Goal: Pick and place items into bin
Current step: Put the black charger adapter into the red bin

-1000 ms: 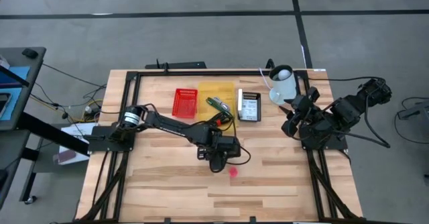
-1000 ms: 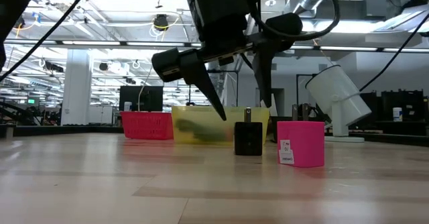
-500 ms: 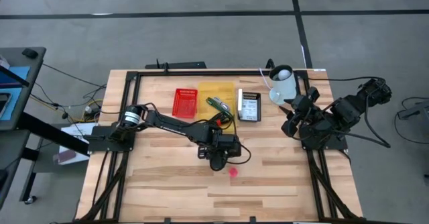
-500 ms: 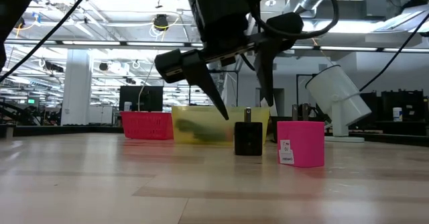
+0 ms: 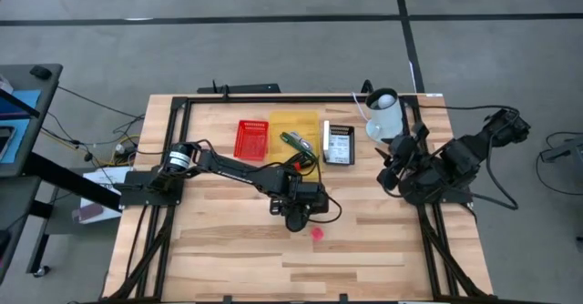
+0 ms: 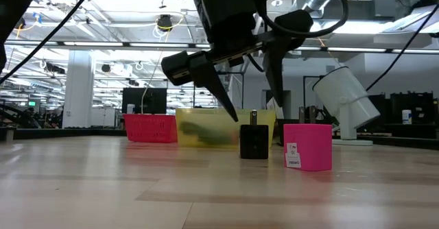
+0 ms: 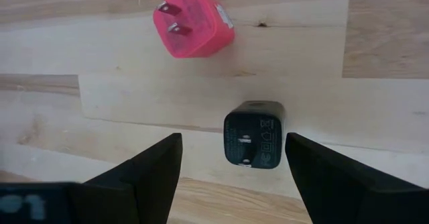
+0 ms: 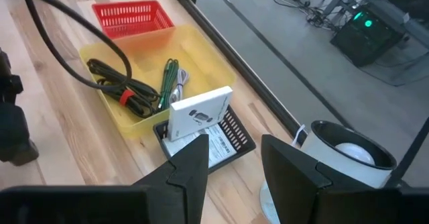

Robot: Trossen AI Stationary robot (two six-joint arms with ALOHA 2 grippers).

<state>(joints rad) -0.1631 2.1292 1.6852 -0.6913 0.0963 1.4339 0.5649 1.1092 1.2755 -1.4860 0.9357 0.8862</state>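
Note:
A black plug charger [image 7: 253, 134] stands upright on the table, with a pink plug adapter [image 7: 193, 29] just beyond it; in the low view the black charger [image 6: 254, 142] and the pink adapter [image 6: 308, 147] stand side by side. My left gripper [image 7: 232, 143] hovers open above the black charger, one finger on each side, touching nothing; from the side the left gripper [image 6: 252, 110] shows clear of it. The yellow bin [image 8: 107, 96] holds a black-and-red cable [image 8: 124, 90] and a bundled green cable [image 8: 167, 82]. My right gripper [image 8: 234, 153] waits open near the table's right edge.
A red basket [image 5: 252, 138] sits left of the yellow bin [image 5: 293, 116]. A black tray with a white box [image 5: 339, 145] sits right of it. A white lamp-like thing [image 5: 384, 113] stands by the far right corner. Bare wood lies toward the near edge.
My left gripper has edged a little toward the table's right, over the black charger, staying open. My right arm has shifted slightly toward the table's left.

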